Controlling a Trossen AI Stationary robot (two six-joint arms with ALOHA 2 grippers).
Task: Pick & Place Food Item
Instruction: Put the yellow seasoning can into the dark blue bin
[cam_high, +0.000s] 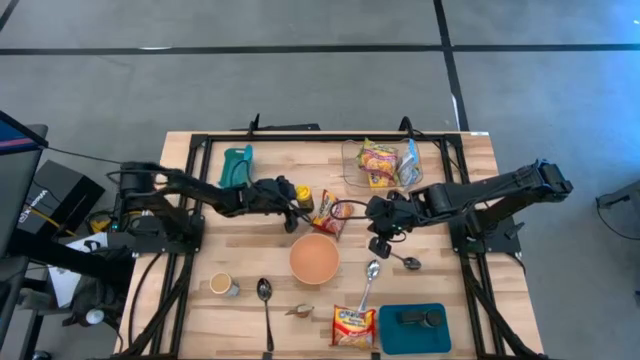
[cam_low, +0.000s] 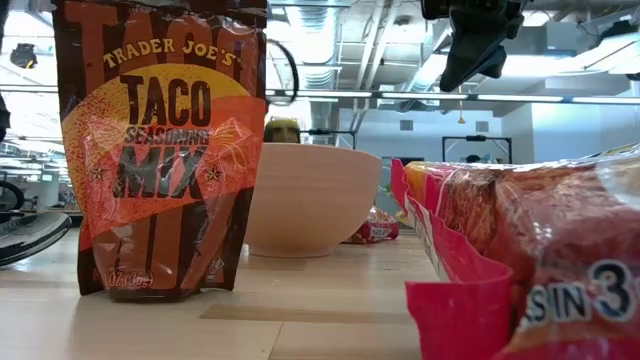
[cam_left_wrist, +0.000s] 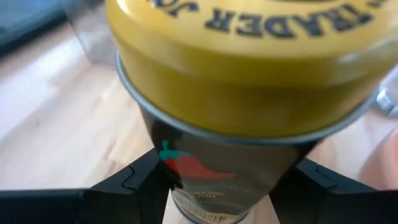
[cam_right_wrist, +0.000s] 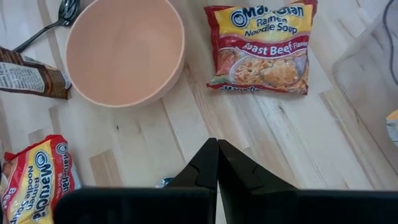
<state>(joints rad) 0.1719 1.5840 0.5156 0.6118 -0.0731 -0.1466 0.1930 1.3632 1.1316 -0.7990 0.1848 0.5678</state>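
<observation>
Around the one round peach bowl (cam_high: 314, 258) lie three red-and-yellow plastic ramen packets (cam_high: 353, 326) (one just beside it, one near, one farther off in a clear plastic tub (cam_high: 346, 168)) and three silvery metal spoons (cam_high: 265, 290). Near the bowl are also one brown-and-orange taco seasoning pouch (cam_high: 298, 311) and one yellow-lidded dark jar (cam_high: 300, 200).

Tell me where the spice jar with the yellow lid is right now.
In the high view the spice jar stands left of centre, gripped by the left gripper, just above the pink bowl and beside a ramen packet.

The table (cam_high: 250, 305) is pale planked wood, matt. The bowl (cam_high: 314, 258) looks smooth, matt peach plastic. The ramen packets (cam_right_wrist: 261, 46) are glossy printed film. The spoons (cam_high: 265, 292) are shiny metal. The spice jar (cam_left_wrist: 249, 118) has a glossy yellow lid over dark glass.
</observation>
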